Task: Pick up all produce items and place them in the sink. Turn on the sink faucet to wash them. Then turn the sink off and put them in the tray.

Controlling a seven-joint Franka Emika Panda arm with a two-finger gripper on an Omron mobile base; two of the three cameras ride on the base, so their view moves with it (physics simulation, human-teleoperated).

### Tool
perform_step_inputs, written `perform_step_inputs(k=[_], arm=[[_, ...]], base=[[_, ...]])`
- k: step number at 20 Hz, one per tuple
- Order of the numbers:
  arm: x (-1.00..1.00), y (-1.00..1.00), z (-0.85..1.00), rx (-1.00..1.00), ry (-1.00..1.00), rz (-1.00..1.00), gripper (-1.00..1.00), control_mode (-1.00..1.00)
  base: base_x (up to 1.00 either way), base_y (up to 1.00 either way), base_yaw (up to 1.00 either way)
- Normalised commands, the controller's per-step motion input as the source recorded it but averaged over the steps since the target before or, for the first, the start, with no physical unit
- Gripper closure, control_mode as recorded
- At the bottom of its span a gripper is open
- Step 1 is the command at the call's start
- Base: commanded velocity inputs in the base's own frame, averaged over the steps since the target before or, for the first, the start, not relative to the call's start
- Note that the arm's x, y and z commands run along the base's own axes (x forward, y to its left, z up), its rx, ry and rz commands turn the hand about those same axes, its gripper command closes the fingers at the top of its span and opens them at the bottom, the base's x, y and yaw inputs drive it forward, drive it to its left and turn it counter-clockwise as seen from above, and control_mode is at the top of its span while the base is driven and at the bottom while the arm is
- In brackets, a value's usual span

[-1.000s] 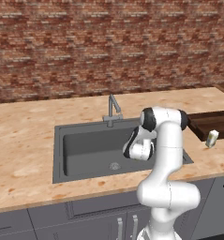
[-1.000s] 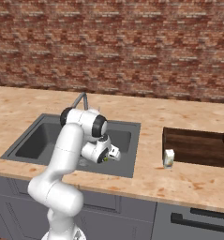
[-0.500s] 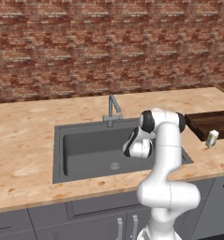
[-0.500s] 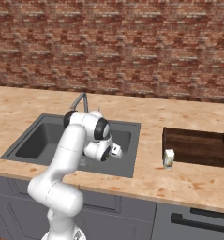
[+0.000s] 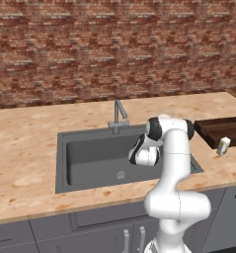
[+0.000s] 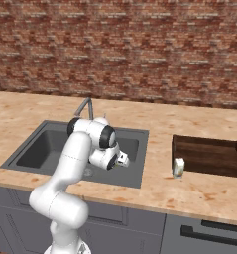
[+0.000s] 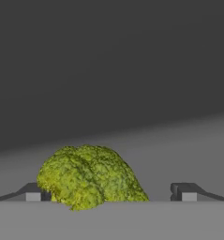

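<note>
A white robot arm is reaching down into the sink (image 5: 90, 153) of a brick-walled kitchen, its hand (image 7: 111, 193) spread wide around a broccoli floret (image 7: 87, 177) lying on the dark basin floor. In the hand view the floret is sitting between the two finger tips (image 7: 33, 193), crowding the left one while a clear gap is showing on the right.

The grasp is looking off-centre, so the hand would do well to shift a little toward the floret's side before closing, letting both tips meet the bushy head together rather than one pushing it across the smooth basin. The floret is already low against the bottom of the hand view, so any further descent is probably small. A gentle squeeze low on the head looks the safer choice, since the crown is soft and rounded.

The faucet (image 5: 119, 114) is standing at the back edge of the sink. The wooden tray (image 6: 209, 156) is waiting on the table (image 6: 26, 106) to the right, well apart from the basin, with a small pale carton (image 6: 178, 167) standing just beside its near corner.
</note>
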Motion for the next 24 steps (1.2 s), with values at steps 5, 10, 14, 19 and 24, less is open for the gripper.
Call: perform_step_inputs(k=[5,10,14,19,24], arm=[[0.03,0.09,-0.28,0.0,0.02,0.0,1.0,-1.0],[0.12,0.13,-0.2,0.0,0.02,0.0,1.0,-1.0],[0.04,0.01,0.0,0.0,0.0,0.0,1.0,-1.0],[0.03,0.0,0.0,0.0,0.0,0.0,1.0,-1.0],[-0.18,-0.01,0.21,0.0,-0.02,-0.02,1.0,-1.0]], base=[[0.0,0.0,0.0],[0.0,0.0,0.0],[0.0,0.0,0.0],[0.0,0.0,0.0],[0.0,0.0,0.0]])
